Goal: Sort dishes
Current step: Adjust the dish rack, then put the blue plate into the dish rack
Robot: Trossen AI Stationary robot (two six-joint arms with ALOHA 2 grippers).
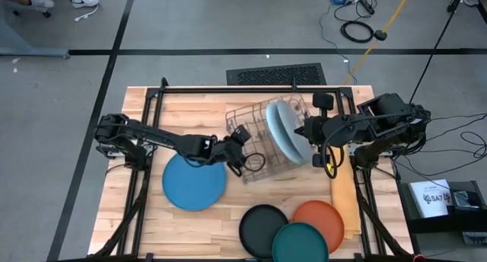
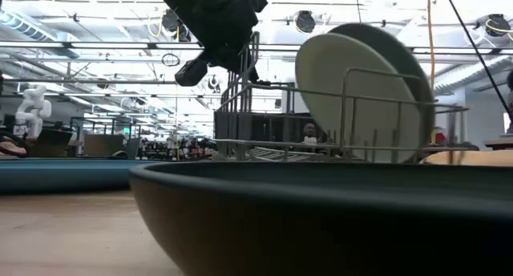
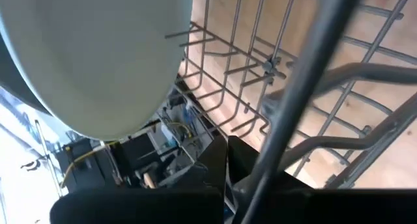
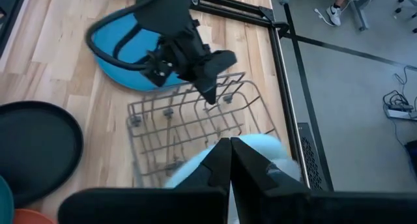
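Observation:
A wire rack (image 1: 255, 151) stands mid-table, with a pale grey plate (image 1: 278, 129) and a pale blue plate (image 1: 295, 138) on edge between its wires. My left gripper (image 1: 242, 135) is shut over the rack's left side. My right gripper (image 1: 308, 129) is shut close to the right of the standing plates, with the pale blue plate (image 4: 264, 152) just behind its fingers. A medium blue plate (image 1: 194, 180) lies flat on the table at the left. A black plate (image 1: 262, 228), an orange plate (image 1: 319, 216) and a teal plate (image 1: 300, 244) lie at the near edge. My left gripper moves over the rack, on the side toward the medium blue plate, with nothing between its two fingers. The fingers come from the table's left, slanting down. The rack rests on the table. My right gripper: whether it touches the pale blue plate cannot be told, since its own fingers hide the spot.
A tan strip (image 1: 342, 197) lies along the table's right side beside the orange plate. Black frame rails (image 1: 228, 89) border the far and side edges. Bare wood (image 1: 152, 224) shows at the near left.

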